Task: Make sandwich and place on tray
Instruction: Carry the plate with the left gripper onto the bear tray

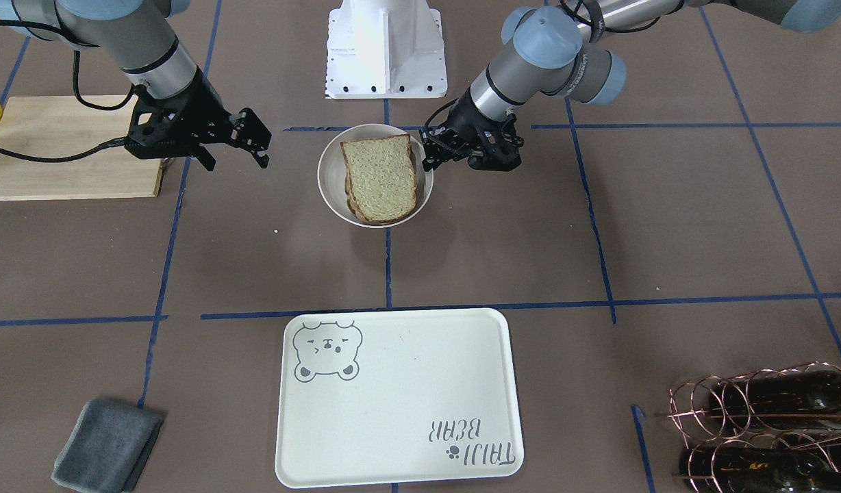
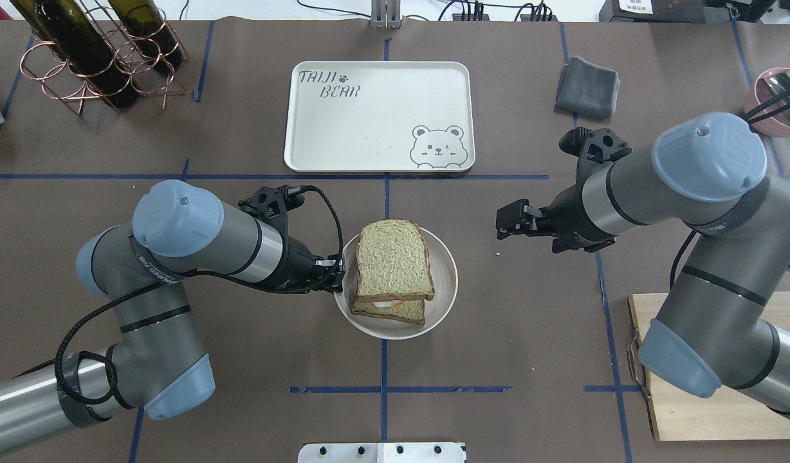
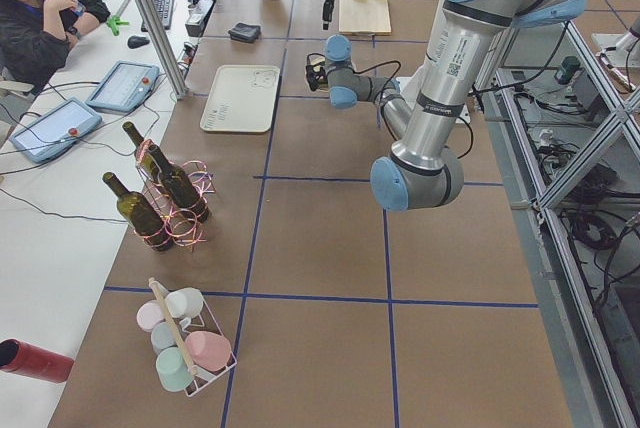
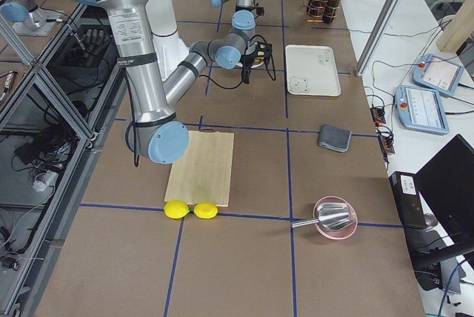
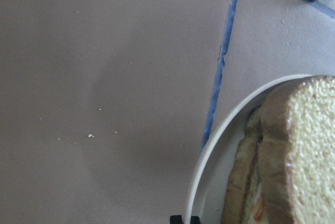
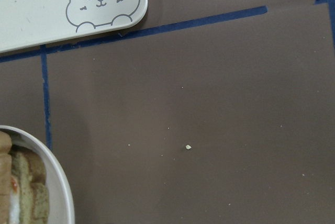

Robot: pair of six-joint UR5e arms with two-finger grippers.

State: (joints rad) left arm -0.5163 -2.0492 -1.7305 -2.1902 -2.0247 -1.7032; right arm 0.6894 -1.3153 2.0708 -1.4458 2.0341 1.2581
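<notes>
Sandwich (image 2: 393, 260) is found assembled, egg between slices, on the round plate (image 2: 443, 283) at mid-desk; transfer to the tray (image 2: 376, 116), set bare toward the far edge, is outstanding. Right gripper (image 1: 234, 159) is held spread; left gripper (image 2: 330, 275), at the plate's rim, is nearly closed.

Bright, even light falls from above, so the sandwich (image 2: 393, 260) throws only a thin soft shadow inside the plate (image 2: 445, 283). In the left wrist view a dim, blurred shadow lies on the table (image 5: 104, 77) beside the plate, where the bread is out of focus (too near the lens).
</notes>
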